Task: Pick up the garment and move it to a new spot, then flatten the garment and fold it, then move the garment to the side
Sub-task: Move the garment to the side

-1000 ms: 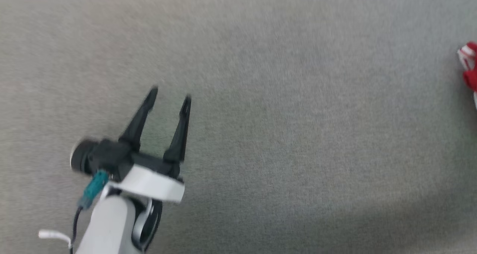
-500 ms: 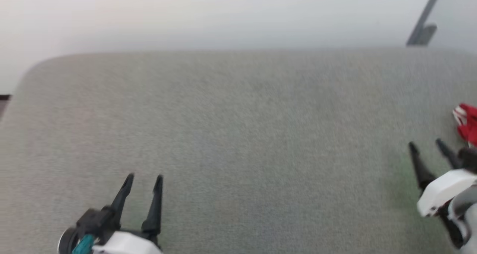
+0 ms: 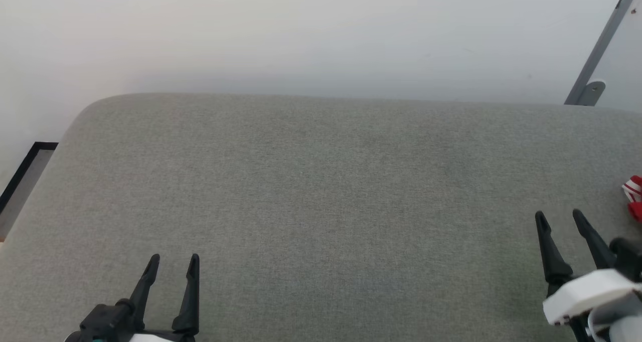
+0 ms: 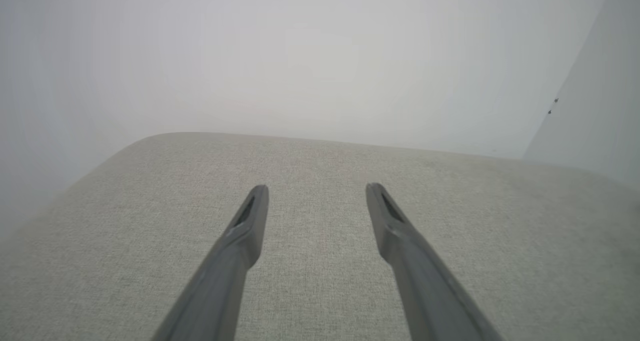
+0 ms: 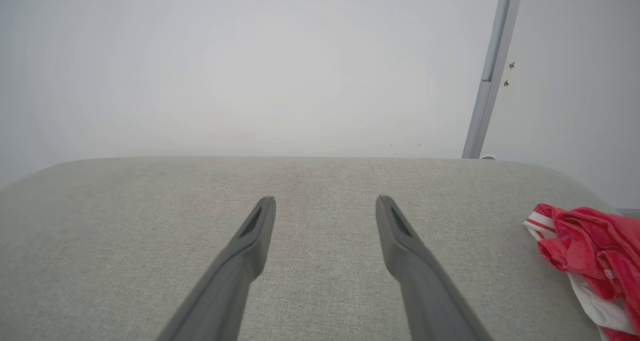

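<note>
The garment (image 5: 590, 253) is a crumpled red heap with white cloth and striped trim, lying at the right end of the grey padded surface (image 3: 321, 181). In the head view just a small red-and-white bit of the garment (image 3: 634, 196) shows at the right border. My right gripper (image 3: 557, 217) stands open a little left of and nearer than the garment, apart from it; in the right wrist view my right gripper (image 5: 325, 203) holds nothing. My left gripper (image 3: 174, 260) is open at the lower left, far from the garment. Seen from its own wrist, my left gripper (image 4: 316, 191) is empty.
A white wall (image 3: 301, 36) rises right behind the surface's far edge. A grey metal post (image 3: 599, 46) leans up at the back right. The surface's left corner is rounded, and past it a dark-edged strip of floor (image 3: 22, 181) shows.
The head camera has tilted up, so the wall and far edge came into view. The right gripper has come into view at the lower right. Both grippers stay open.
</note>
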### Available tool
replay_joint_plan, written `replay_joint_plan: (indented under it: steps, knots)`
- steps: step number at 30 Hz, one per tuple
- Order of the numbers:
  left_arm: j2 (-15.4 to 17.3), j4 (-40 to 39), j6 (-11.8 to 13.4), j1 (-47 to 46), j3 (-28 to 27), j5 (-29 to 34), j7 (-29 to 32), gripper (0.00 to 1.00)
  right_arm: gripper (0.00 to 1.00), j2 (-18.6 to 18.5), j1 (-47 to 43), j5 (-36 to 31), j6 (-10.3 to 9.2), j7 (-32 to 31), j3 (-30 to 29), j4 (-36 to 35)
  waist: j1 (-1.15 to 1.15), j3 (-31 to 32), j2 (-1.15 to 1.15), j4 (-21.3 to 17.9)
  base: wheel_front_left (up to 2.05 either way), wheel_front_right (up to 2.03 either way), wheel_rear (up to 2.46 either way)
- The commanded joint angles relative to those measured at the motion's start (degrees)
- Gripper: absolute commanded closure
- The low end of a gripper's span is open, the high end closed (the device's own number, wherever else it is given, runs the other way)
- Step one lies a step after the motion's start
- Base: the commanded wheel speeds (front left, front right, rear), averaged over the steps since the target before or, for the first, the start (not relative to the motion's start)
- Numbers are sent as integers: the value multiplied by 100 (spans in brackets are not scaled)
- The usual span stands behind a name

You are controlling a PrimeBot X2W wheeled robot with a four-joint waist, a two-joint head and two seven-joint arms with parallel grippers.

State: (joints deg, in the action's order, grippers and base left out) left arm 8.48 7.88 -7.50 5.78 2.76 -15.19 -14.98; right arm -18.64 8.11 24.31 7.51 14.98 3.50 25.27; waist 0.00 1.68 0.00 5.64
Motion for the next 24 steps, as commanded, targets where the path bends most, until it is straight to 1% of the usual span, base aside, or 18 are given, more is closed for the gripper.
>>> replay_joint_plan:
  steps: [1,7,14,19,24]
  knots:
    - [16,-67,6,72,-17,-71,-30,0,0,77,-176,-93,-4,0,-91,-192,0,6,0,18,0,0,0]
    - [41,-322,6,267,-34,51,-31,0,0,355,-774,-347,-4,-259,-476,-1017,0,3,0,34,0,0,0]
    - [-93,-665,6,608,-145,102,-31,0,0,637,-1304,-609,-4,-640,-978,-1948,0,5,0,32,0,0,0]
    - [-205,-758,6,736,-206,121,-30,0,0,784,-1523,-734,-4,-877,-1203,-2428,0,3,0,28,0,0,0]
    - [-185,-706,6,666,-191,120,-30,0,0,869,-1574,-779,-4,-1039,-1261,-2663,0,2,0,18,0,0,0]
